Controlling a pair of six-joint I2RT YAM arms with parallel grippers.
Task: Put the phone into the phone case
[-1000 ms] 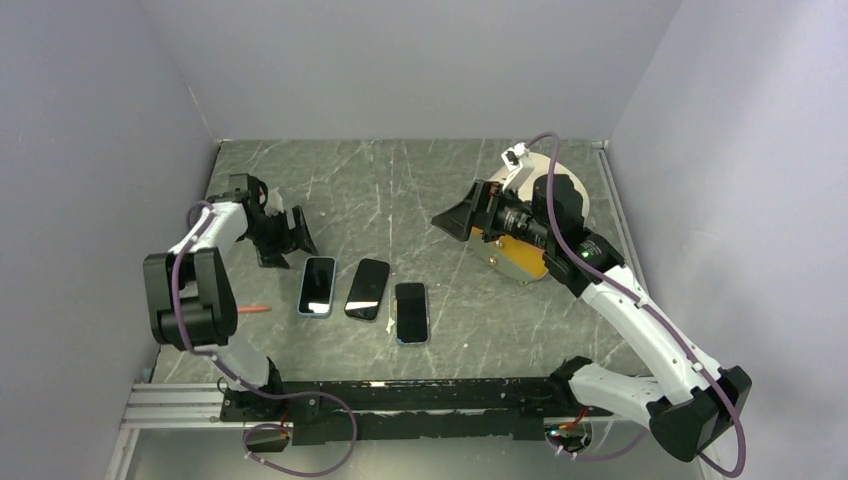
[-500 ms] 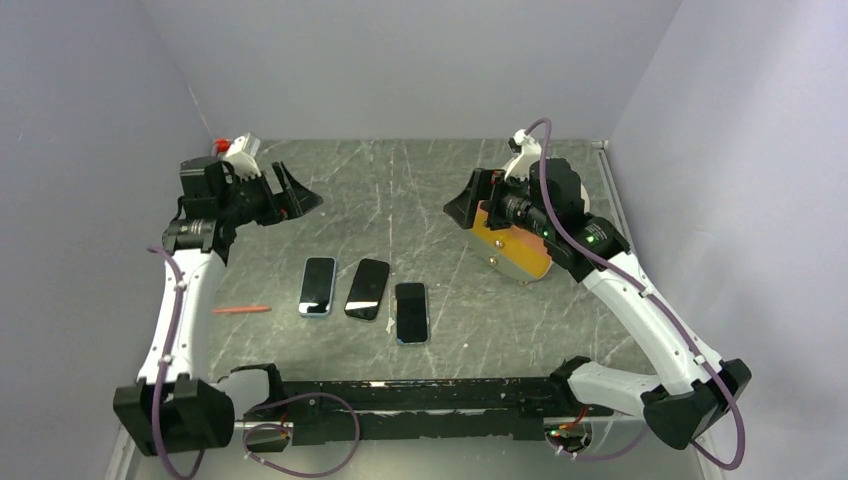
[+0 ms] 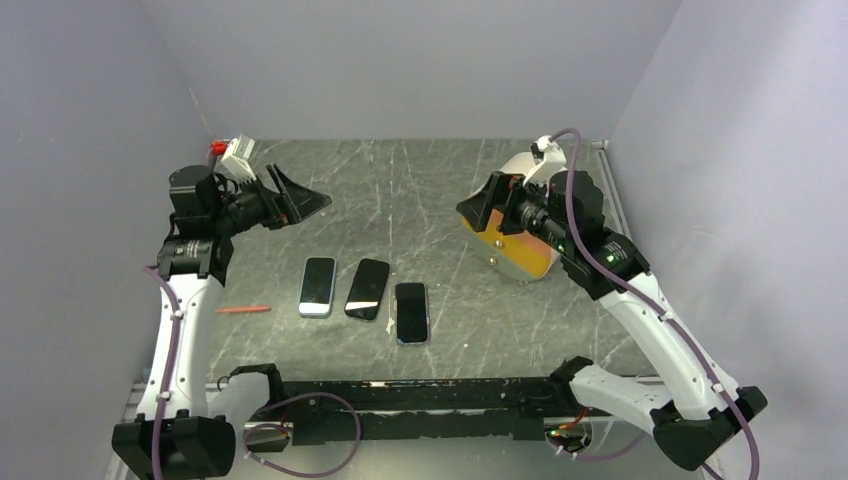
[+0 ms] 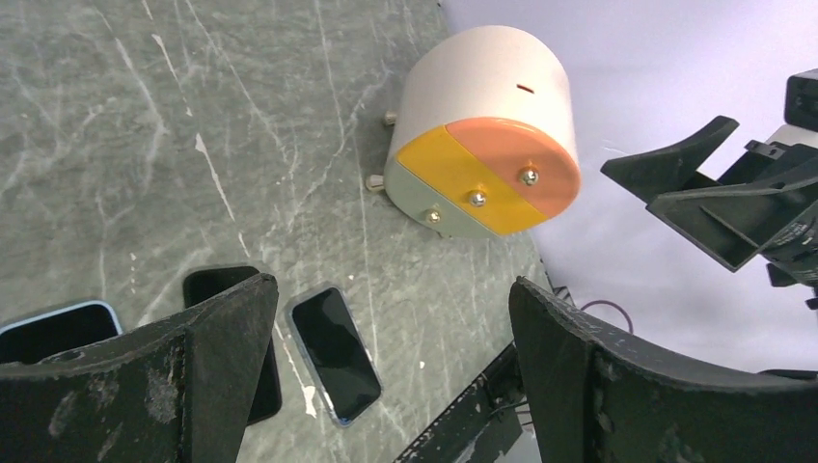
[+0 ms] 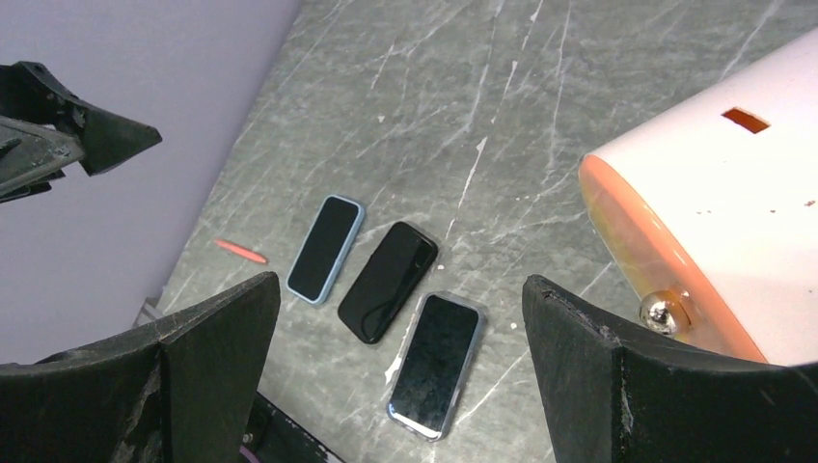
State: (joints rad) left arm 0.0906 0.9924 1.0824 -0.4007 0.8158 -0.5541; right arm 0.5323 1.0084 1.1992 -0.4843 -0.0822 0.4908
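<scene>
Three phone-shaped things lie side by side on the grey marbled table. The left one (image 3: 318, 286) has a dark screen in a light blue case. The middle one (image 3: 367, 289) is all black; I cannot tell whether it is a phone or an empty case. The right one (image 3: 411, 312) has a dark screen in a clear bluish case. All three show in the right wrist view, left (image 5: 325, 248), middle (image 5: 388, 281) and right (image 5: 435, 364). My left gripper (image 3: 300, 200) is open and empty, raised above the table's left. My right gripper (image 3: 480, 210) is open and empty, raised at the right.
A white drum (image 3: 515, 240) with an orange, yellow and grey face lies on its side under the right arm. A thin red pen (image 3: 243, 309) lies at the left. A black rail (image 3: 420, 395) runs along the near edge. Walls close three sides.
My left arm has lifted from low beside the left phone, and its gripper now hangs high at the far left. My right gripper has drawn back a little to the right.
</scene>
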